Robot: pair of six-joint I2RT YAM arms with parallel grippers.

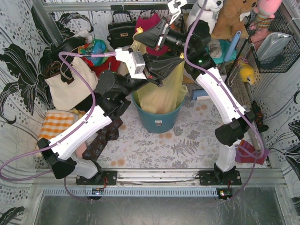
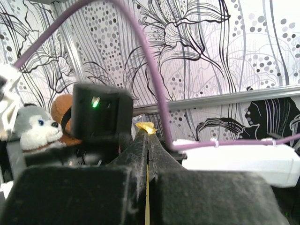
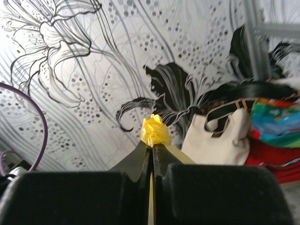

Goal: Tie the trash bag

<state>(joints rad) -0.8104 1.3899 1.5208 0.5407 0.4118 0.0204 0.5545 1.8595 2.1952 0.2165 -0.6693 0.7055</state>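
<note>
Right wrist, trash bag pinched in right tool

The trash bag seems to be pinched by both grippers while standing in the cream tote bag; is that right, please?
Not quite: the top external view shows the trash bag standing in the teal bucket, with the tote bag off to the side. The left gripper and right gripper do both pinch its yellow plastic.

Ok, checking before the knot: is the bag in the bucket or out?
In: the bag hangs into the bucket, its top pinched above by the left gripper and right gripper.
</note>
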